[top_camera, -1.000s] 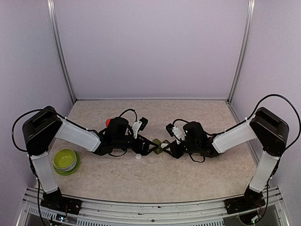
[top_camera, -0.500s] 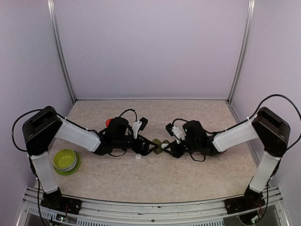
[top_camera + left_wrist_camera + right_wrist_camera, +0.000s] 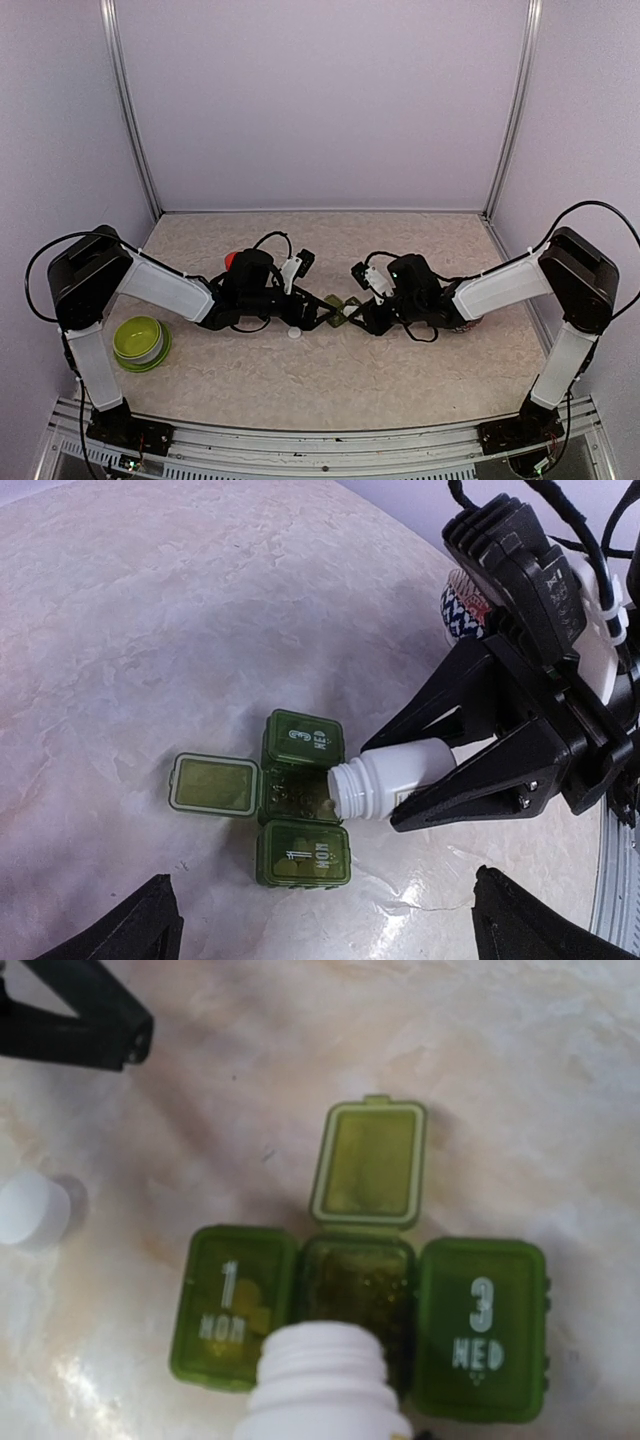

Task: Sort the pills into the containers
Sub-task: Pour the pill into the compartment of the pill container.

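My right jaws pinch the white bottle, its mouth over the containers' open middle compartment; my left jaws hover spread at nine o'clock. Next, probably, a steeper tilt.

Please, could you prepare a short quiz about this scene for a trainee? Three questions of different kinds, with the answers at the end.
1. True or false: the left pincer grips the white cap.
2. Which compartment of the containers has its lid open? A) 1 MON B) the middle one C) 3 WED
3. Complete: the right pincer holds the ____.
Key: 1. False; it is open, and the cap lies on the table. 2. B. 3. white bottle, its mouth over the open compartment.
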You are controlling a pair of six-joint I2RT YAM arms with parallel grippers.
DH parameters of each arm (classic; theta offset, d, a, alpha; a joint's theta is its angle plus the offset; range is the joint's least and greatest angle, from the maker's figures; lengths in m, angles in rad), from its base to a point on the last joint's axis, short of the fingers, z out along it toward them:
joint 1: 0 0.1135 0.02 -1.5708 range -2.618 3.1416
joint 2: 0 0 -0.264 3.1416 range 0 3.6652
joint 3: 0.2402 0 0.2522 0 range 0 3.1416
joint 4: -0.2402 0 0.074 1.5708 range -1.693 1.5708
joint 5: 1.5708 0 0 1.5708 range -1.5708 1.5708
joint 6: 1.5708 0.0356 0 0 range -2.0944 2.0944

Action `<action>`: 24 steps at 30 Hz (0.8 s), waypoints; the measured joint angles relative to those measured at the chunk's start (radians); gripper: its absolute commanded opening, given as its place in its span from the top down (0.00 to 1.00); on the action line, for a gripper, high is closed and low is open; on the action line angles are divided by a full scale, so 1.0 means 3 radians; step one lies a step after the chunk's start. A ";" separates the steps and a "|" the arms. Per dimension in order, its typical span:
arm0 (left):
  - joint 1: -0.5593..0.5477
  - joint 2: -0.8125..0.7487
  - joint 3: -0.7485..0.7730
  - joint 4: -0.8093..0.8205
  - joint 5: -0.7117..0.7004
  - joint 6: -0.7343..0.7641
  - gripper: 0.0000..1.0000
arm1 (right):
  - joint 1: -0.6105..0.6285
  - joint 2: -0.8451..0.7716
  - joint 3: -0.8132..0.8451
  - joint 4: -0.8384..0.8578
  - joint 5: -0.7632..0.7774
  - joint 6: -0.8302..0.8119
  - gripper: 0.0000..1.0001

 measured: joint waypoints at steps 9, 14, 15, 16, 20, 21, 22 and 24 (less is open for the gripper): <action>0.0000 0.0000 0.0000 0.0000 0.0001 0.0001 0.01 | 0.0000 0.0000 0.0000 -0.0015 0.0000 -0.0003 0.98; 0.0000 0.0000 0.0000 0.0000 0.0001 0.0001 0.01 | 0.0000 0.0000 -0.0011 0.0061 -0.0001 0.0000 0.98; 0.0000 0.0000 0.0000 0.0000 0.0001 0.0001 0.01 | 0.0000 0.0000 -0.0019 0.0083 -0.0001 0.0000 0.98; 0.0000 0.0000 0.0000 0.0000 0.0001 0.0001 0.01 | 0.0000 0.0000 -0.0029 0.0106 -0.0003 0.0000 0.98; 0.0000 0.0000 0.0000 0.0000 0.0001 0.0001 0.01 | 0.0000 -0.0009 -0.0090 0.0191 -0.0027 -0.0001 0.98; 0.0000 0.0000 0.0000 0.0000 0.0001 0.0001 0.01 | 0.0000 -0.0015 -0.0109 0.0210 -0.0037 0.0000 0.98; 0.0000 0.0000 0.0000 0.0000 0.0001 0.0001 0.01 | 0.0000 -0.0023 -0.0125 0.0223 -0.0045 -0.0001 0.98; 0.0000 0.0000 0.0000 0.0000 0.0001 0.0001 0.01 | 0.0000 -0.0032 -0.0137 0.0240 -0.0052 -0.0001 0.98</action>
